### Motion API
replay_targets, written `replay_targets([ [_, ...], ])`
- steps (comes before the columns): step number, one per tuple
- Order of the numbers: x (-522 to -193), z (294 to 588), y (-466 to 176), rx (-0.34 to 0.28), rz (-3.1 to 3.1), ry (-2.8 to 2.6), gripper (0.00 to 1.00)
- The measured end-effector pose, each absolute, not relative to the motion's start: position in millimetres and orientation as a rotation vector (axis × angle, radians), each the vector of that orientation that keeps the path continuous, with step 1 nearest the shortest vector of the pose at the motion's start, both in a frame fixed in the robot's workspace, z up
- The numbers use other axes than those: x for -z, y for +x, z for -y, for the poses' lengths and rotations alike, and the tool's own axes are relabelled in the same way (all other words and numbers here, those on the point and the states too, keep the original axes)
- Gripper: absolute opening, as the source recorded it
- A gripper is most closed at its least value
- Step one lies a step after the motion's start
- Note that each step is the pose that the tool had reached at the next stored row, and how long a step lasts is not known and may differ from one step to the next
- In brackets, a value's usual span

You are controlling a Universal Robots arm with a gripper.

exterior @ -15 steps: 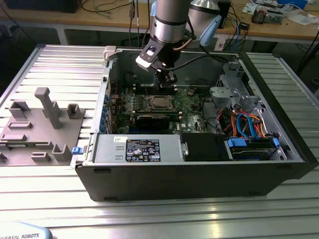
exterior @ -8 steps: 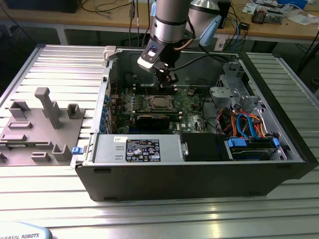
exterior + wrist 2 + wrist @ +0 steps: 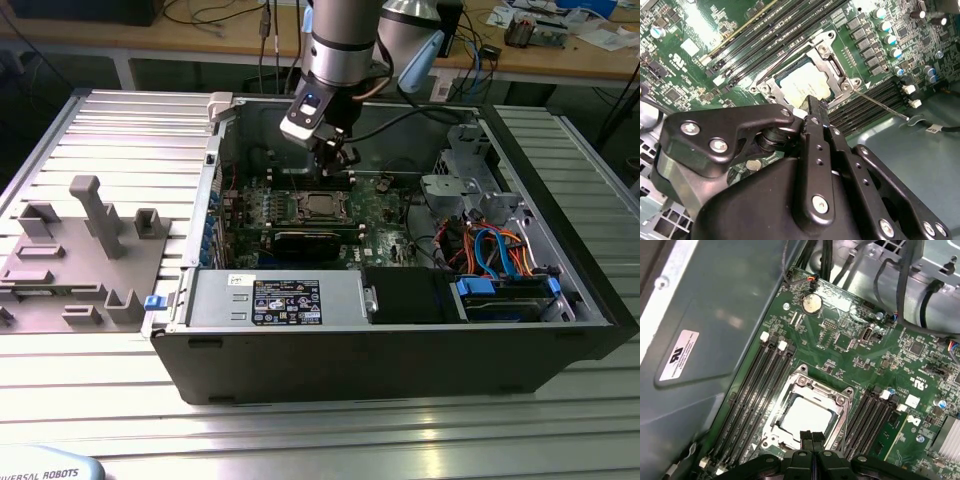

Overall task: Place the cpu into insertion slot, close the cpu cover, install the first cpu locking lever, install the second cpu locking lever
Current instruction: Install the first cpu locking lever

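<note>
**Closed fingers poised at the seated cpu**

The fingers were pressed together with nothing between them, at one edge of the cpu; contact could not be told. The cpu lay flat in the insertion slot, framed by the cpu cover. One thin locking lever ran out from a socket corner across the memory slots. The computer case stood open on the table.
</note>
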State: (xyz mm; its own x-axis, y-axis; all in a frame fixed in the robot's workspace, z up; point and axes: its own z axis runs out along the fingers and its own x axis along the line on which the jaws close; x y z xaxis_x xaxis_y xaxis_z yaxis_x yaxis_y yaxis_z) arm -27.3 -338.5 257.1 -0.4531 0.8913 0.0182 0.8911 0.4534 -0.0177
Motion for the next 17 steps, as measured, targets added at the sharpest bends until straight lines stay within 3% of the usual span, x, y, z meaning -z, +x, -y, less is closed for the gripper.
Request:
replay_targets([
  [17, -257.1, 338.5, -27.3, -0.011, 2.738, -1.49, 0.11],
])
